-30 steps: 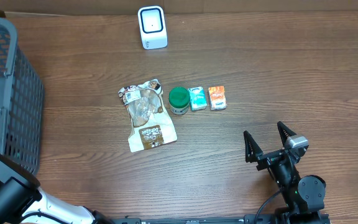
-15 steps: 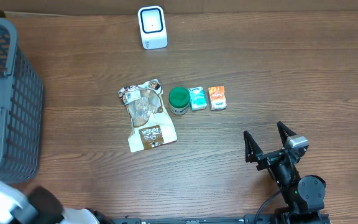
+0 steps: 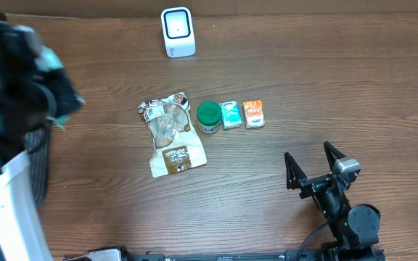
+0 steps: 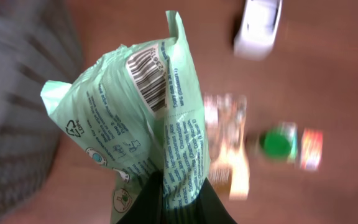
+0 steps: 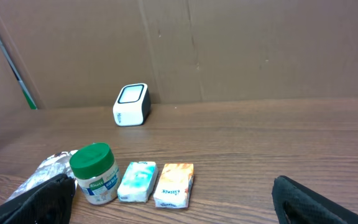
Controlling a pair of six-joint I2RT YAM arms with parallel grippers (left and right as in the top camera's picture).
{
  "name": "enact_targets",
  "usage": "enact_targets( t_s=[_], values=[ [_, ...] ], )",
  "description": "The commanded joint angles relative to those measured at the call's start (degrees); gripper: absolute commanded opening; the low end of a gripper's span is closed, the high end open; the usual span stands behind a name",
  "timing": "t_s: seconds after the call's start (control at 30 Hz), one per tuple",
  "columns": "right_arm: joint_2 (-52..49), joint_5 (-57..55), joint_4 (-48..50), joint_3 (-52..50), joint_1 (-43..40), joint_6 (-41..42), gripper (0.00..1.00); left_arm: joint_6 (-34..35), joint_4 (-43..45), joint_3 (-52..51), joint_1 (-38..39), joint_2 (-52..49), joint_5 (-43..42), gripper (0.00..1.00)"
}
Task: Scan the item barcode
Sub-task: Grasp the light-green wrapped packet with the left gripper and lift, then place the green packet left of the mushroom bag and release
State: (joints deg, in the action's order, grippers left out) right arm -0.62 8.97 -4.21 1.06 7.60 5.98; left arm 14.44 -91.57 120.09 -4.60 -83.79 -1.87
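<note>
Left wrist: green packet (image 4: 135,112) long axis vertical, barcode (image 4: 149,78) near top, left fingers (image 4: 219,208) pinching its bottom, right fingers (image 5: 42,199) wide, empty.

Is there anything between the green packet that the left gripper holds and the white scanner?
Nothing visible. Only bare wooden table lies between the green plastic packet and the white box-shaped scanner.

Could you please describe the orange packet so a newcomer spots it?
From the white scanner at the far edge, look nearer to the green-lidded jar. Two packets lie right of it in the overhead view; the orange packet is the outer one, past the teal packet.
</note>
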Motion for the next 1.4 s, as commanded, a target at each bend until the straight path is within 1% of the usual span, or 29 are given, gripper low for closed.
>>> enact_targets(
  t_s=[0.0, 0.1, 0.27, 0.5, 0.6, 0.8, 0.87, 0.97, 1.03, 1.1, 1.13, 1.27, 1.3, 1.37],
  values=[
    [0.5, -0.4, 0.2, -0.6, 0.3, 0.0, 1.00, -2.0, -0.2, -6.7, 4.9, -0.7, 6.3, 0.04],
    [0.5, -0.4, 0.2, -0.6, 0.3, 0.0, 1.00, -2.0, 2.4, -14.6, 7.1, -0.7, 6.9, 0.04],
    [0.5, -0.4, 0.2, -0.6, 0.3, 0.0, 1.00, -2.0, 9.7, -27.0, 7.7, -0.8, 6.9, 0.05],
    [0.5, -0.4, 0.2, -0.6, 0.3, 0.0, 1.00, 2.7, 24.2, -44.3, 7.7, -1.0, 6.5, 0.04],
    [0.5, -0.4, 0.2, -0.6, 0.3, 0.0, 1.00, 2.7, 30.5, -50.8, 7.7, -1.6, 4.7, 0.04],
    [0.5, -0.4, 0.2, -0.6, 0.3, 0.0, 1.00, 2.8, 41.4, -59.8, 8.5, -3.9, 3.7, 0.04],
    [0.5, -0.4, 0.2, -0.6, 0.3, 0.0, 1.00, 2.8, 44.0, -61.4, 8.7, -4.8, 3.5, 0.04],
    [0.5, -0.4, 0.2, -0.6, 0.3, 0.0, 1.00, 2.7, 46.2, -62.3, 9.2, -6.1, 3.3, 0.07],
    [0.5, -0.4, 0.2, -0.6, 0.3, 0.0, 1.00, 2.6, 46.7, -62.3, 9.3, -6.6, 3.3, 0.13],
    [0.5, -0.4, 0.2, -0.6, 0.3, 0.0, 1.00, 2.2, 46.9, -62.3, 9.7, -6.9, 3.2, 0.25],
    [0.5, -0.4, 0.2, -0.6, 0.3, 0.0, 1.00, 2.2, 46.9, -62.3, 10.0, -6.9, 3.3, 0.27],
    [0.5, -0.4, 0.2, -0.6, 0.3, 0.0, 1.00, -0.4, 48.0, -62.3, 12.2, -6.9, 3.3, 0.54],
    [0.5, -0.4, 0.2, -0.6, 0.3, 0.0, 1.00, -1.0, 48.2, -62.3, 12.7, -6.8, 3.4, 0.58],
    [0.5, -0.4, 0.2, -0.6, 0.3, 0.0, 1.00, -1.2, 48.8, -62.1, 13.3, -6.8, 3.7, 0.61]
  ],
)
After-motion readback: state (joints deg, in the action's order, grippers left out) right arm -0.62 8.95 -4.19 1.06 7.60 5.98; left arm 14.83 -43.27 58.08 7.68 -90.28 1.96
